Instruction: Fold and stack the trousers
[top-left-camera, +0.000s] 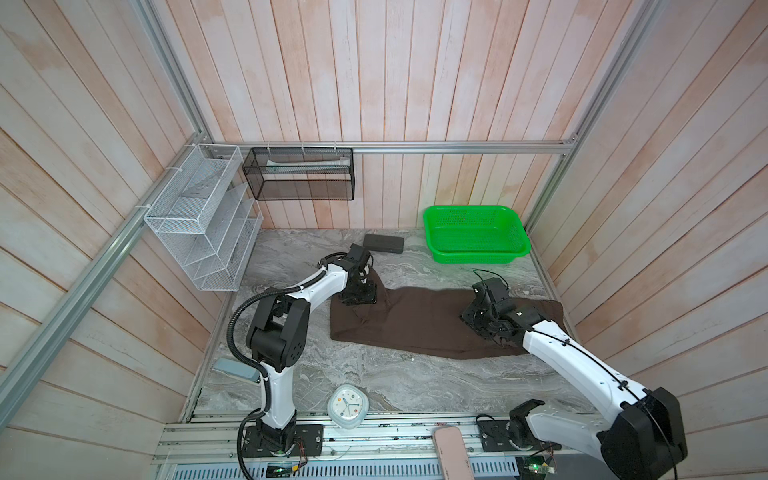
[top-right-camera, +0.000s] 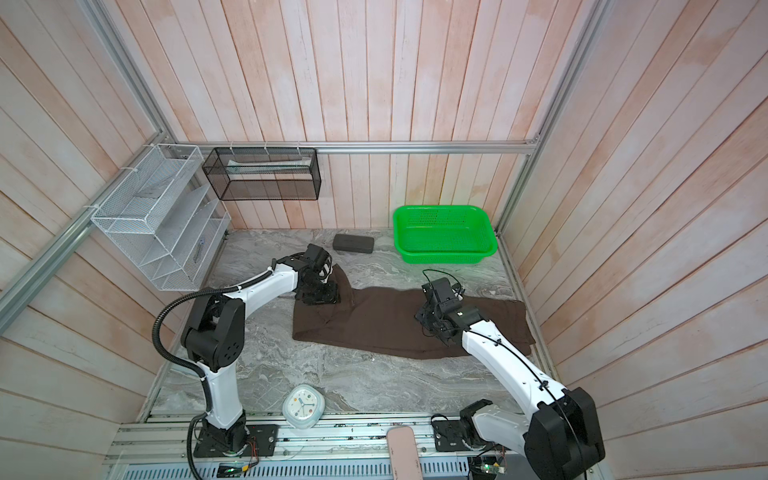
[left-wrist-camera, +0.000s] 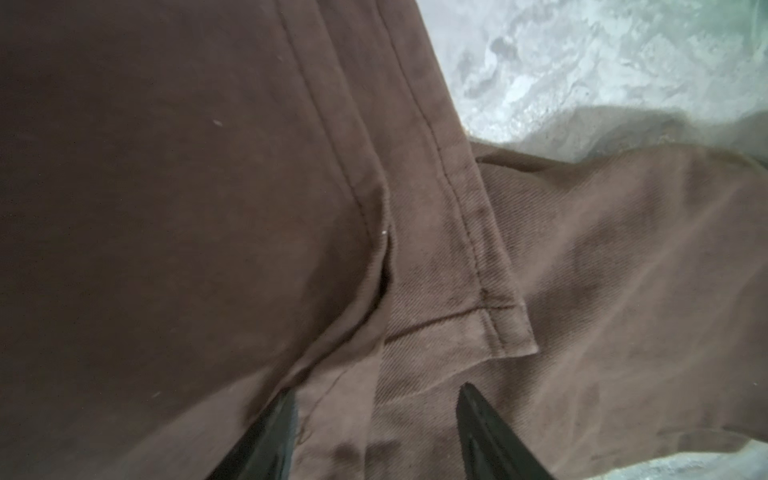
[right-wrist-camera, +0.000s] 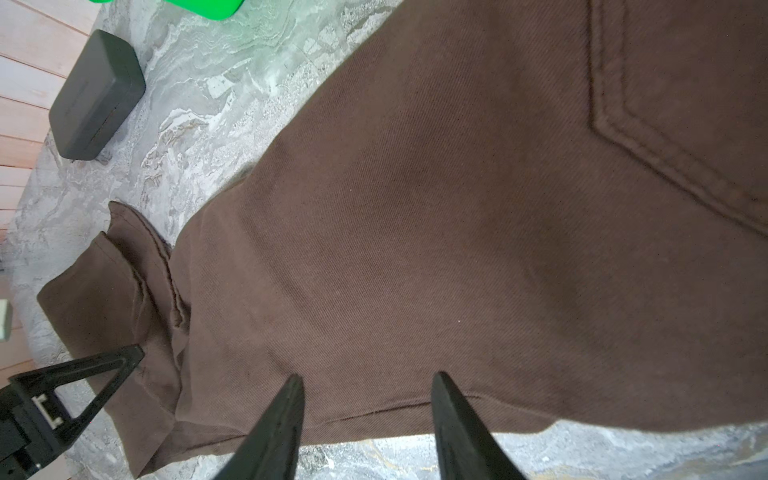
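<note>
The trousers lie flat on the marble table in both top views, running from centre toward 3 o'clock. The left gripper is at their 10 o'clock corner and the right gripper nearer 3 o'clock. In the left wrist view the jaws stand parted over the cloth, gripping nothing. In the right wrist view the jaws stand parted over the cloth's edge, empty.

The left gripper is seen with jaws apart over the trousers. From it, a stitched hem corner is seen at four o'clock and the marble table farther off at two.
</note>
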